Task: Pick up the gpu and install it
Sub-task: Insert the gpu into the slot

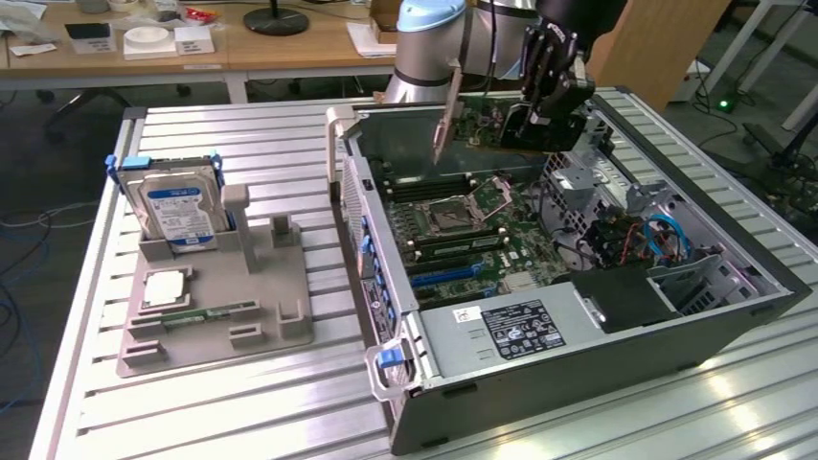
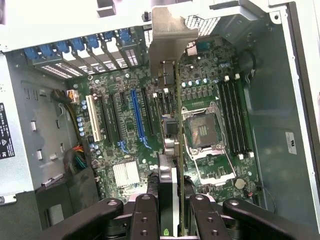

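My gripper (image 1: 534,113) hangs above the far end of the open computer case (image 1: 715,316) and is shut on the gpu (image 1: 476,126). The gpu is a green card held on edge, with its silver end bracket (image 1: 449,113) pointing down toward the case. In the wrist view the gpu (image 2: 171,150) is seen edge-on between the black fingers (image 2: 145,215) of my gripper (image 2: 172,217). Its bracket (image 2: 167,37) reaches toward the rear slot covers. The card hovers over the motherboard (image 2: 125,145), between the blue expansion slot (image 2: 137,117) and the CPU socket (image 2: 202,132), not touching the board.
A grey fixture (image 1: 256,326) on the exterior view's left holds a hard drive (image 1: 176,211), a RAM stick (image 1: 205,314) and a CPU chip (image 1: 167,287). Inside the case are a power supply (image 1: 511,331), cables (image 1: 639,240) and memory slots (image 2: 232,115). The case walls rise around the board.
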Controlling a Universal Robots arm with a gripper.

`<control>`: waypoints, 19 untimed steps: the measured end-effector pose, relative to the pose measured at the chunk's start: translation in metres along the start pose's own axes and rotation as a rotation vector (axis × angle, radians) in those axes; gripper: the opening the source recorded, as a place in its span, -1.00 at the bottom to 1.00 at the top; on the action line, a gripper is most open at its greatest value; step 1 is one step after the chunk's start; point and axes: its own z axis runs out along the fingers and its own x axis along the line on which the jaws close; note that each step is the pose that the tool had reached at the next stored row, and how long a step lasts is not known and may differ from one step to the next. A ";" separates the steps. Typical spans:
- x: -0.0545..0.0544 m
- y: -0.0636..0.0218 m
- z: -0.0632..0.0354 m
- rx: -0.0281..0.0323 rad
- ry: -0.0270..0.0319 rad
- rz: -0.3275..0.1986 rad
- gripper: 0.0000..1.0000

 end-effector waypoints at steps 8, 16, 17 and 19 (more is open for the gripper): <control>0.000 0.0000 0.0000 0.0000 0.0003 -0.005 -0.43; 0.000 -0.0006 0.0044 -0.0004 0.0022 -0.042 -0.43; 0.000 -0.0006 0.0049 -0.0005 0.0010 -0.042 -0.43; 0.000 -0.0006 0.0052 -0.0006 0.0010 -0.042 -0.43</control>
